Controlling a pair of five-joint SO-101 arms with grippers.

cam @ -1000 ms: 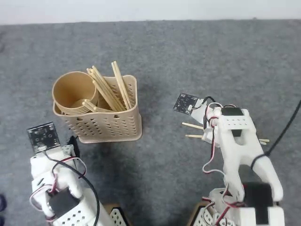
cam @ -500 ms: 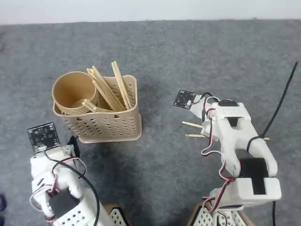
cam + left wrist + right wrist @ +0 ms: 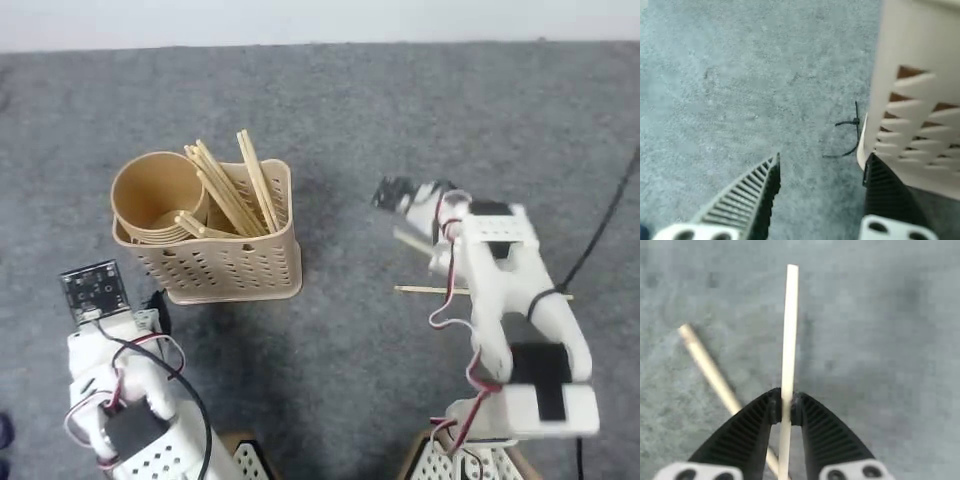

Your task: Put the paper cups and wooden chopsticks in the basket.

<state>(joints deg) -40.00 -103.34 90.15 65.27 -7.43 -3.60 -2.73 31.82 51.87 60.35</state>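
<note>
While the left tool (image 3: 822, 162) gapes by the basket (image 3: 920, 60), the right tool (image 3: 785, 407), clenched on one chopstick (image 3: 790, 315), has lifted it

The white right arm (image 3: 505, 275) hides the middle of a thin wooden chopstick (image 3: 420, 290) near the grey mat's (image 3: 350, 100) right edge. The left wrist view cuts off the tan plastic basket (image 3: 920, 90).

Gripped chopstick (image 3: 788, 330) — now aloft, askew over the other chopstick (image 3: 710, 367)
</note>
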